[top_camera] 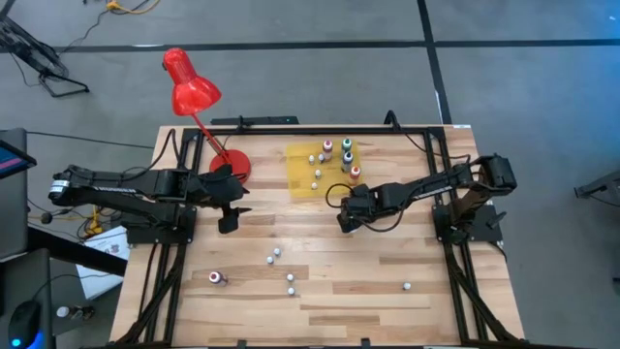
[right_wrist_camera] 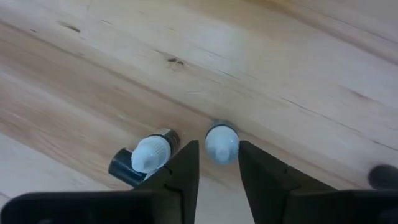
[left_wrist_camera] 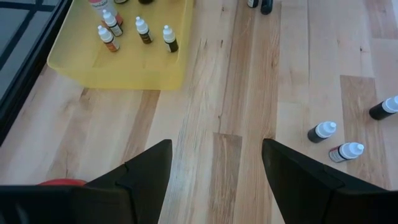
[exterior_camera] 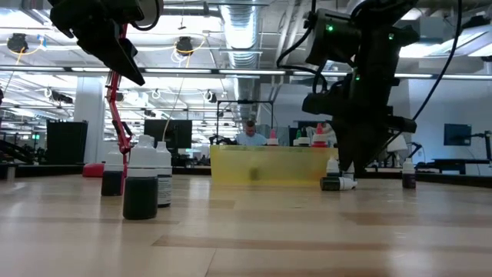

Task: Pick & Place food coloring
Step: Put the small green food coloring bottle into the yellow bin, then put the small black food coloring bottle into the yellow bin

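My right gripper point(top_camera: 346, 221) points down at the table's middle, just in front of the yellow tray point(top_camera: 305, 184), closing around one small food coloring bottle point(right_wrist_camera: 221, 144) whose pale cap faces the wrist camera. A second dark bottle point(right_wrist_camera: 144, 159) lies on its side on the wood against the outside of one finger. Several more bottles point(left_wrist_camera: 143, 30) stand upright in the tray. Others lie or stand loose on the near half of the table point(top_camera: 276, 255). My left gripper point(top_camera: 230, 218) hangs open above bare wood beside the lamp's base, nothing between its fingers. My right gripper is closing on the upright bottle between its two fingers, just below the pale cap point(right_wrist_camera: 221, 134), only at the fingertips point(right_wrist_camera: 186, 163). The fingers come from above, pointing steeply down. Whether the bottle's foot stands on the wood I cannot tell; the cap hides it.
A red desk lamp point(top_camera: 189, 87) leans over the far left corner, its round base point(top_camera: 232, 167) on the table. Loose bottles point(left_wrist_camera: 322, 131) point(left_wrist_camera: 346, 151) lie toward the near side, and two point(exterior_camera: 141, 185) stand close to the low camera. A black frame runs along the edges.
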{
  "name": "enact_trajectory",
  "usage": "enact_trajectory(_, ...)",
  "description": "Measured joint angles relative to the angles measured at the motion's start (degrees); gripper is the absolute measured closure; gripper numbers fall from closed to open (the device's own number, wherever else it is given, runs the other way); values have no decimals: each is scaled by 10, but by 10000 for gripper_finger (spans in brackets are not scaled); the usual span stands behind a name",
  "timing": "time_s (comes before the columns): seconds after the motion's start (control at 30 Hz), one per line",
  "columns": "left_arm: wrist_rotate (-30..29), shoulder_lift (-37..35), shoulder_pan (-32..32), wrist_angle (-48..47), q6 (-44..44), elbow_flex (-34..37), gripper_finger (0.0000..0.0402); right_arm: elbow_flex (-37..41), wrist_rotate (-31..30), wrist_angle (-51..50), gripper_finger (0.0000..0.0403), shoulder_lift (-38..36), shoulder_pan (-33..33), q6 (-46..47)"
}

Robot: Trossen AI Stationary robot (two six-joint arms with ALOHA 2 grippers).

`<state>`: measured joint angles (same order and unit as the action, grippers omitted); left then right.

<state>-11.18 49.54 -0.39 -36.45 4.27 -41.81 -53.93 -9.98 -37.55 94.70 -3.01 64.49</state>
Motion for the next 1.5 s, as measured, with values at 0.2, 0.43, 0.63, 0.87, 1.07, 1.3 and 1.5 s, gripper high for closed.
enact_trajectory(0.2,0,0,0,0,0,0,159,0,2,0,329,0,0,0)
enact_trajectory(0.43,0,0,0,4,0,0,159,-14,4,-20,386,-7,0,-15)
enact_trajectory(0.63,-1,0,0,4,0,0,159,-85,-2,-98,396,-10,0,-54)
enact_trajectory(0.87,-1,0,0,2,0,0,159,-126,-5,-111,387,-10,12,-82)
enact_trajectory(1.07,-1,0,0,-5,0,0,159,-128,24,-104,329,-10,26,-94)
enact_trajectory(1.3,2,0,0,-7,0,0,159,-128,56,-94,246,0,21,-85)
enact_trajectory(1.5,2,0,0,-6,0,0,159,-128,54,-78,211,14,7,-75)
